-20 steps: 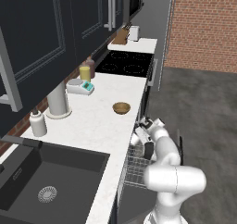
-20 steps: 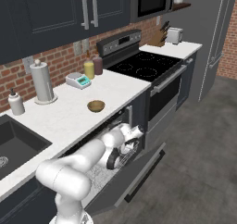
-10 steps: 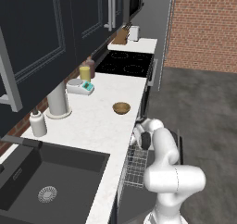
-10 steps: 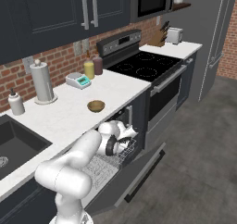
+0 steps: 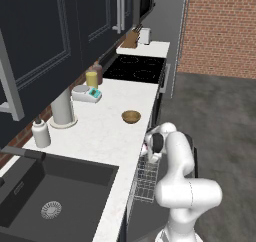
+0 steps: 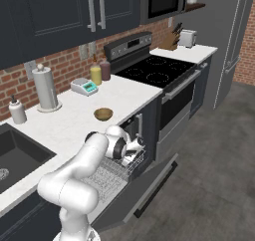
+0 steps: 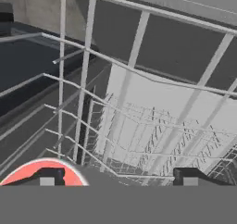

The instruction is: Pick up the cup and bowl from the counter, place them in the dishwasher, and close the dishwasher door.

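The dishwasher stands open below the counter (image 5: 102,136) (image 6: 69,123), its white wire rack (image 5: 146,180) (image 6: 108,176) (image 7: 139,121) pulled out over the lowered dishwasher door (image 6: 149,187). My gripper (image 5: 149,153) (image 6: 133,148) (image 7: 118,179) is down at the rack's far end, its fingers spread wide and open. The cup (image 7: 44,170) (image 5: 145,149) sits in the rack; its pinkish-red inside shows at my left fingertip (image 7: 46,177), and nothing lies between the fingers. The tan-brown bowl (image 5: 131,116) (image 6: 103,114) rests on the counter near the front edge, just above the rack.
A black sink (image 5: 47,196) (image 6: 12,158) lies left of the dishwasher, a black cooktop (image 5: 135,68) (image 6: 157,70) and oven front (image 6: 179,98) to the right. A paper-towel roll (image 6: 46,88), pump bottle (image 6: 17,111), scale (image 6: 83,86) and yellow tumbler (image 6: 95,74) line the back wall.
My fingers have spread from shut to wide open, letting go of the cup in the rack. The hand has turned and shifted a little inward, toward the counter. The bowl has not moved.
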Motion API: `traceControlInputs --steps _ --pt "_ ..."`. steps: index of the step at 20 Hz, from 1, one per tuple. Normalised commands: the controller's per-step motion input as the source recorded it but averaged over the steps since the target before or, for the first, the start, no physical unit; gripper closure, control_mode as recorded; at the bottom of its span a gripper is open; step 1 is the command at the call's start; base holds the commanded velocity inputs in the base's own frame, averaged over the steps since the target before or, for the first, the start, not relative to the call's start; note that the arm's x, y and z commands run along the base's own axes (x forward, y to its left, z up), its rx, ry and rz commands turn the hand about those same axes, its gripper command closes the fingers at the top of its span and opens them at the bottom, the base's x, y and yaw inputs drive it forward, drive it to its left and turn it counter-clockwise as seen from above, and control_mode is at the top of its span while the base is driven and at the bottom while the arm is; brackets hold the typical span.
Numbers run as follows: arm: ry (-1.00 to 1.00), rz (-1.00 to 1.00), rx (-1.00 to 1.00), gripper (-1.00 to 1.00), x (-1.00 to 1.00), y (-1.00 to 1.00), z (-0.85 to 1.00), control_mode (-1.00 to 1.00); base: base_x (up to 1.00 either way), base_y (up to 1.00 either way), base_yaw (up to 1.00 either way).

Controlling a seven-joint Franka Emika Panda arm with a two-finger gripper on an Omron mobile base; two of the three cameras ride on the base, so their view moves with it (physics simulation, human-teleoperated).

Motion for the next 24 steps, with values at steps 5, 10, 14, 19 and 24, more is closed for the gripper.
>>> traceControlInputs --steps 5,10,14,19,24 --pt "0.1 -0.21 0.0 -1.0 -0.14 -0.68 -0.04 -1.0 0.0 0.0 0.0" --pt "0.09 -0.18 0.0 -1.0 -0.28 -0.85 0.0 -1.0 0.0 0.0 0.0" --pt "0.09 -0.17 0.01 -1.0 -0.26 -0.88 0.0 -1.0 0.0 0.0 0.0" --pt "0.05 -0.15 0.03 -1.0 -0.35 -0.93 0.15 -1.0 0.0 0.0 0.0" --pt "0.0 -0.05 0.08 -1.0 -0.39 -0.3 0.85 -1.0 0.0 0.0 0.0"
